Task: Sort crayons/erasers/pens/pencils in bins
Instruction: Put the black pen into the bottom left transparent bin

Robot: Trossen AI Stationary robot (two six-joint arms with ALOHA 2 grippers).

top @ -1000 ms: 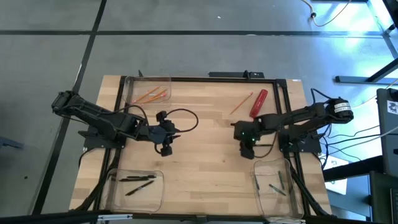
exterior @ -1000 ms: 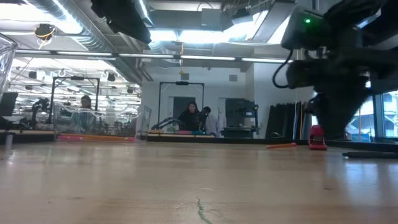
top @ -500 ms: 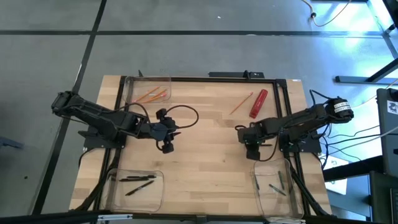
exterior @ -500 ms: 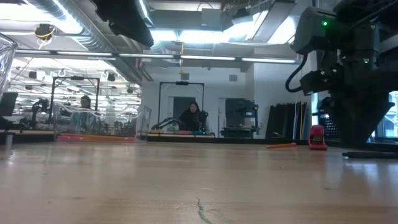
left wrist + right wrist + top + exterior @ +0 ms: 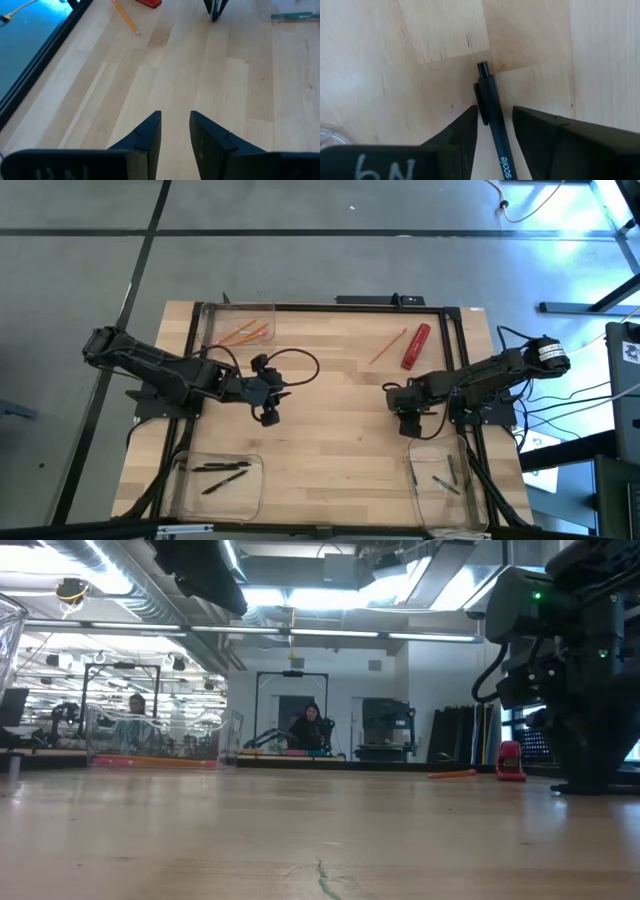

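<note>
A black pen (image 5: 495, 125) lies on the table, and in the low view it shows as a dark stick (image 5: 572, 790) under my right gripper. My right gripper (image 5: 405, 418) (image 5: 495, 120) is low over the table at the right, open, with one finger on each side of the pen. My left gripper (image 5: 266, 414) (image 5: 175, 130) hovers over the table's middle left, open a little and empty. An orange pencil (image 5: 388, 346) and a thick red cylinder (image 5: 415, 346) lie at the far right. My right gripper points down with its fingers along the pen's two long sides, near the clip end (image 5: 481, 95). One finger (image 5: 467, 125) stands right at the clip, and I cannot tell whether it touches. A gap shows between the pen and the other finger (image 5: 530, 125).
Three clear bins stand on the table: one at the far left (image 5: 238, 327) with orange pencils, one at the near left (image 5: 218, 480) with black pens, and one at the near right (image 5: 445, 480) with a few sticks, just near of my right gripper.
My right gripper has gone a little toward the table's right and near edges, toward the near right bin, staying low over the table.
</note>
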